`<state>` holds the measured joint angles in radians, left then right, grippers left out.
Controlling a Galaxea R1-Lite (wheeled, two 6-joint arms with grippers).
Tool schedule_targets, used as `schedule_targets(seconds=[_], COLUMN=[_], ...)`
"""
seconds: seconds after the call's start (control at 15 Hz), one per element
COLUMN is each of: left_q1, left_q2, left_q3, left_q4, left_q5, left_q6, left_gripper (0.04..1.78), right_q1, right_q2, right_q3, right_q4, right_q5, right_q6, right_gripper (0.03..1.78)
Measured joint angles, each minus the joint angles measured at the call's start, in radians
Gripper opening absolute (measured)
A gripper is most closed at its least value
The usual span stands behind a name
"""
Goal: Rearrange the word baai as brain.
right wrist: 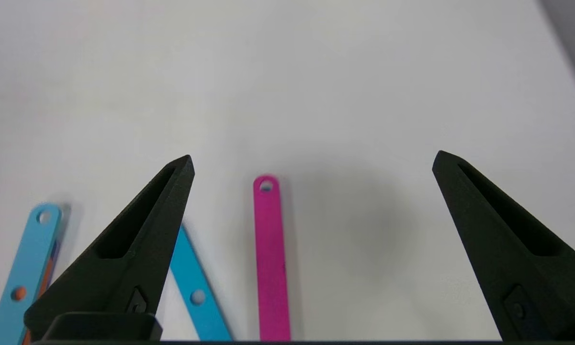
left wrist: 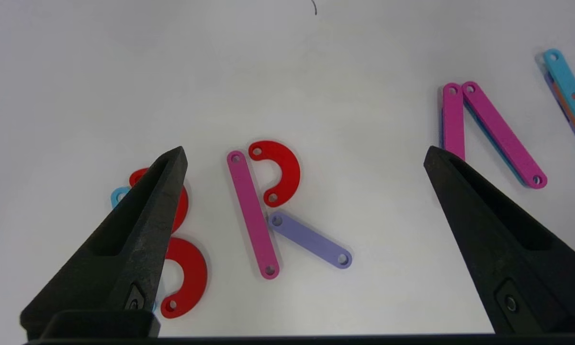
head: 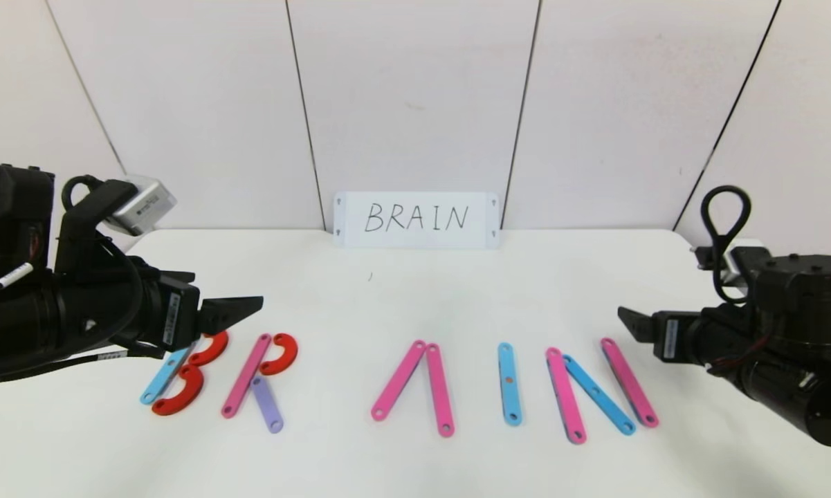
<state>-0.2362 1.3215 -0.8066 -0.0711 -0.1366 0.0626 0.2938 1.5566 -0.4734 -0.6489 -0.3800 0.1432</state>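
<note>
Pink, blue, purple strips (head: 398, 380) – word (head: 415, 384) running left-right, both tools agape

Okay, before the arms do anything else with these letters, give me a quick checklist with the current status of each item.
1. Left tool open and holding nothing: ok.
2. Right tool open and holding nothing: ok.
3. Right tool clear of the N's right pink strip: ok, that strip lies flat on the table, between the open fingers in the right wrist view.
4. Row matches the white BRAIN card: B, R, I and N read fine: ok.
5. The A is complete: not ok, two pink strips meet at the top, no crossbar.
6. B strokes joined: cannot tell, the left tool hides part of it.
</note>
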Motion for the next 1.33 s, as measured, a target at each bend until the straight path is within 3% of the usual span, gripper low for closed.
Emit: schedule_targets(seconds=[0.13,0.27,0.4,0.6,0.8,1.0,1.2,1.33], left_q1=[0.0,0.0,0.001,0.001,0.006,0.026,0.115,0.14], left_q2=[-0.048,-0.127,-0.231,-0.411,-0.607,-0.775,-0.898,-0.97], left_q3=[-0.007,-0.019,-0.02,-0.016,-0.068,-0.128,-0.144,-0.149], left_q4=[-0.014,-0.004,0.026,0.135,0.346,0.58,0.683,0.71], left_q5=[0.006,0.044,0.145,0.271,0.302,0.323,0.295,0.226], left_q6=[-0.021,-0.03,-0.027,-0.011,0.009,0.022,0.024,0.023], left_gripper=[1.73,1.73,1.73,1.73,1.73,1.73,1.73,1.73], right_q1=[-0.009,-0.032,-0.094,-0.235,-0.297,-0.316,-0.321,-0.323], right_q2=[-0.084,-0.199,-0.327,-0.536,-0.745,-0.949,-1.117,-1.209], right_q3=[-0.028,-0.04,-0.044,-0.047,-0.064,-0.139,-0.205,-0.243], right_q4=[0.005,0.019,0.042,0.099,0.236,0.477,0.673,0.739], right_q5=[-0.073,-0.114,-0.129,-0.133,-0.135,-0.134,-0.134,-0.135], right_q6=[-0.072,-0.157,-0.253,-0.379,-0.418,-0.432,-0.46,-0.484], right_gripper=[1.74,1.74,1.74,1.74,1.74,1.74,1.74,1.74])
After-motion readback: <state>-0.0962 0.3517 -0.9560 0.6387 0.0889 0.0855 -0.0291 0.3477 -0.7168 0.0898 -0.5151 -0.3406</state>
